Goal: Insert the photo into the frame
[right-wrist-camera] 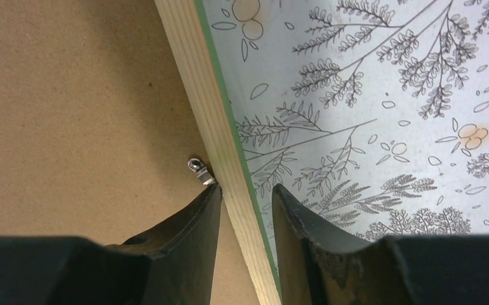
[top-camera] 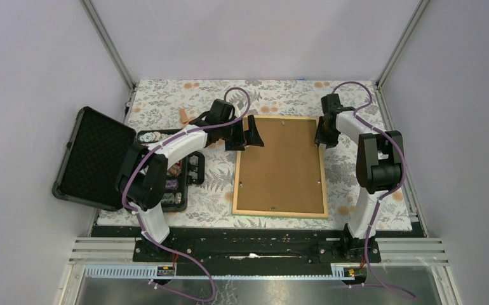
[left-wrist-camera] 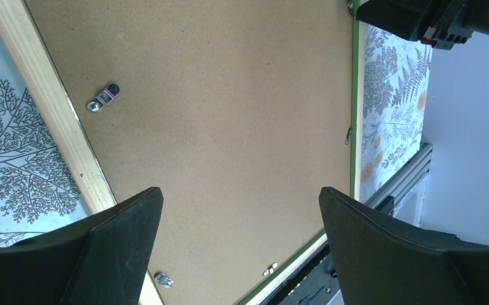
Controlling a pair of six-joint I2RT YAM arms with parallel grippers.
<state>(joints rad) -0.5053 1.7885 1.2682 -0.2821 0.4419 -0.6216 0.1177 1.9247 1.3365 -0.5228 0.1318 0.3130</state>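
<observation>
Brown backing board fills the frame, which lies face down at the middle of the counter with its light wood back up. The photo is not visible in any view, so I cannot tell whether it already sits beneath the board.

The main risk, as I judge it, is on the right side. If the frame is lifted by one rail alone, it could tilt and pivot. If the small metal tab beside the fingers is not holding, the board could slide loose. A finger could also catch that tab, since the inner one sits just beside it.

The right gripper straddles the frame's right rail near the far end. Its fingers are only narrowly apart: the inner one is against the rail on the board side, the outer one just clear of the green edge, not yet clamped. The left gripper hangs over the far left part of the board, fingers spread wide and holding nothing.
</observation>
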